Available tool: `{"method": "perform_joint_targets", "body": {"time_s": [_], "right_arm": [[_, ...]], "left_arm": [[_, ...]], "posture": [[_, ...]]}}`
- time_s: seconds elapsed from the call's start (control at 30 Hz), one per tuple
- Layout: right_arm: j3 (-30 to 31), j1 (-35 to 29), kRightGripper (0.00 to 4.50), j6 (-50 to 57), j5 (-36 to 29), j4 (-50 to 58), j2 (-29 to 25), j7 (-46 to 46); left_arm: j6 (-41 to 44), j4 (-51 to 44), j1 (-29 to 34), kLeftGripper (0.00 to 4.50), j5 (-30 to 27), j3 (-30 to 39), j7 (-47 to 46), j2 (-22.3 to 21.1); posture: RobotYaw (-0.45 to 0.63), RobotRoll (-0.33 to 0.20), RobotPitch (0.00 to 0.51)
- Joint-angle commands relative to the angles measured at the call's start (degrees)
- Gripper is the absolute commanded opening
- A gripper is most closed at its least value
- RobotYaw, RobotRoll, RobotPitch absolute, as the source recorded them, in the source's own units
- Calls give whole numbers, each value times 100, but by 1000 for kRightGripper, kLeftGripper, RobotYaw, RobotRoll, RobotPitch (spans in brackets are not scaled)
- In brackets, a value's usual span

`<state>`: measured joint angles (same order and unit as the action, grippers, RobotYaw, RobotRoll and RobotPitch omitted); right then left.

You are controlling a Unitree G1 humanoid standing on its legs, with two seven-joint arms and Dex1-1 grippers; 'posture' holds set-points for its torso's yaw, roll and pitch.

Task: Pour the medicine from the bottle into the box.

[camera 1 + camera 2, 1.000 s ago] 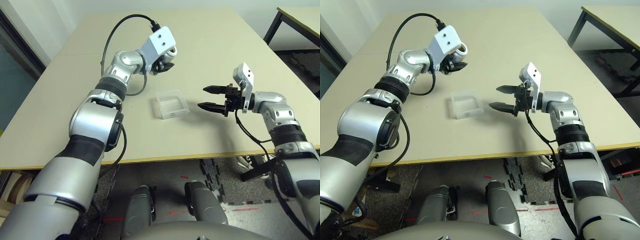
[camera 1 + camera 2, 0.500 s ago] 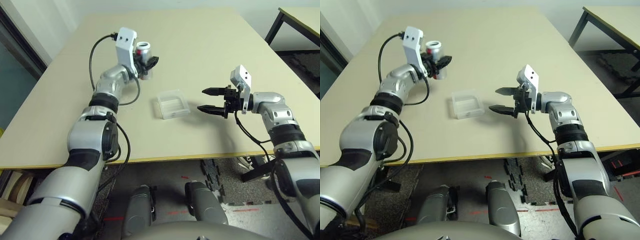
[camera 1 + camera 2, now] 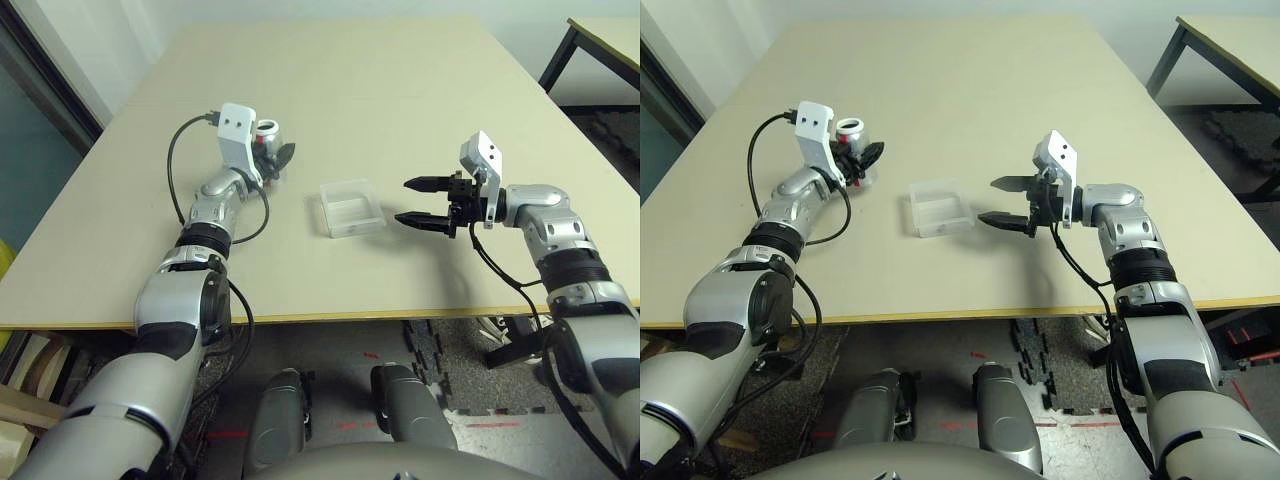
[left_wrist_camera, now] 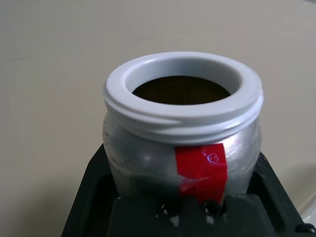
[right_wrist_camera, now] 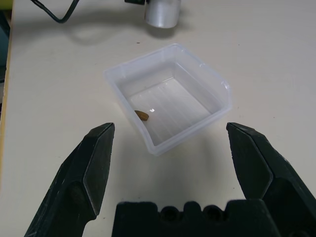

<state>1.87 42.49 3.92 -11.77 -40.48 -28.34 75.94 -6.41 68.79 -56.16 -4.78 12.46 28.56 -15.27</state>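
The left gripper (image 3: 272, 160) clamps the bottle (image 4: 183, 129) upright between its fingers, mouth up (so nothing spills). The right gripper (image 5: 173, 163), fingers spread wide and empty, faces the box (image 5: 170, 96), probably ready to steady it.

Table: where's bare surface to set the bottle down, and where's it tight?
Free: the wide far half of the table beyond everything, and the near strip along the front edge. Tight: the gap between the bottle, held in the left gripper, and the box; also between box and the open right gripper.
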Motion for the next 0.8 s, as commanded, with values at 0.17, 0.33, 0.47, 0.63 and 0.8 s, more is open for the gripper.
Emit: {"method": "perform_joint_targets", "body": {"time_s": [0.17,0.33,0.47,0.63,0.8], "right_arm": [[69,35,4500,20,43,35,-25,43],[69,33,4500,50,35,69,-25,50],[64,27,4500,92,22,118,-26,42],[52,-6,4500,160,5,202,-38,33],[46,-31,4500,210,2,266,-58,32]], "left_arm": [[-357,268,148,2715,21,11,-177,-95],[-463,409,181,2715,88,-23,-282,-143],[-521,495,203,2715,138,-51,-362,-143],[-538,550,257,2715,194,-102,-387,-114],[-515,553,280,2715,209,-116,-417,-73]], "posture": [[-202,0,78],[-208,0,84],[-216,0,88],[-226,0,92],[-228,0,95]]}}
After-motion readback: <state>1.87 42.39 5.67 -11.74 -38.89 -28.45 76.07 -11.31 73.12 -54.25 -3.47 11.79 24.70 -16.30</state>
